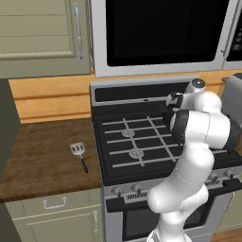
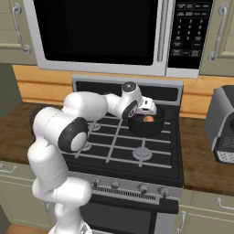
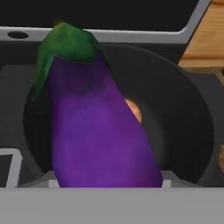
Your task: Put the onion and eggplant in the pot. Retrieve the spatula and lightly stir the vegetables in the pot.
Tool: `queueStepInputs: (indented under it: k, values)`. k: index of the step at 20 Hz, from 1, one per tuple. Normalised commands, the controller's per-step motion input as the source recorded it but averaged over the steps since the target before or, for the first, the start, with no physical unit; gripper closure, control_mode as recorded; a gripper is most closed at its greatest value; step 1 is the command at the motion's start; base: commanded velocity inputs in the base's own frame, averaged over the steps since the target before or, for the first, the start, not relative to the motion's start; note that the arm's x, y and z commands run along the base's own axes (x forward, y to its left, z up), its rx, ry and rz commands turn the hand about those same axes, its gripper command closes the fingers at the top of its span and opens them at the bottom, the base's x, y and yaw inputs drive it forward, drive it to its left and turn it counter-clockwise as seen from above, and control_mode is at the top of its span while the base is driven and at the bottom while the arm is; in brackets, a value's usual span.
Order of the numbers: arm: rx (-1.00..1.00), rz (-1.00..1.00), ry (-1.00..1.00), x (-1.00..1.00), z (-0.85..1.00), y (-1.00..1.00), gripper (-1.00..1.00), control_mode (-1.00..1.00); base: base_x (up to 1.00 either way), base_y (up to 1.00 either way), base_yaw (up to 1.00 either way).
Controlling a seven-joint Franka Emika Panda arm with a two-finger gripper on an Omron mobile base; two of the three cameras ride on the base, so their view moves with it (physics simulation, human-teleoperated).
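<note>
- Already, the onion (image 3: 133, 110) was seen lying inside the pot (image 3: 183, 131), so that part of the task was judged done.
- The eggplant (image 3: 94, 131) was seen in the hand view hanging over the pot's opening, its green cap uppermost; the tool (image 2: 148, 109) was judged to be gripping it, jaws partly apart around its body, though the fingertips were hidden behind it.
- Release of the eggplant into the pot was judged the step in hand; fetching the spatula (image 1: 79, 153) and stirring were left.
- The spatula was seen lying flat on the wooden table (image 1: 42, 156), left of the stove (image 1: 142, 142), well apart from the pot at the back right burner.
- Open room was seen inside the pot beside the onion.
- The stove's raised back panel (image 2: 119, 89) stood just behind the pot, and a grey appliance (image 2: 224, 128) stood to the right; only a short lowering into the pot was judged needed.
</note>
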Motion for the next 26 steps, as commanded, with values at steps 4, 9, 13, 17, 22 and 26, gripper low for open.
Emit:
queueStepInputs:
  k: [4,9,13,17,22,26]
  values:
    - [0.0,0.0,0.01,0.34,-0.28,-0.16,1.0,-1.0,0.0,0.0,0.0]
    - [0.0,0.0,0.0,0.42,-0.18,-0.08,1.0,-1.0,0.0,0.0,0.0]
    - [0.0,0.0,0.03,0.34,-0.23,-0.28,1.0,-1.0,0.0,0.0,0.0]
    - [0.0,0.0,0.04,0.32,-0.24,-0.26,1.0,-1.0,0.0,0.0,0.0]
    - [0.0,0.0,0.01,0.41,-0.2,-0.07,1.0,-1.0,0.0,0.0,0.0]
    - [0.0,0.0,0.0,0.42,-0.16,0.0,1.0,-1.0,0.0,0.0,0.0]
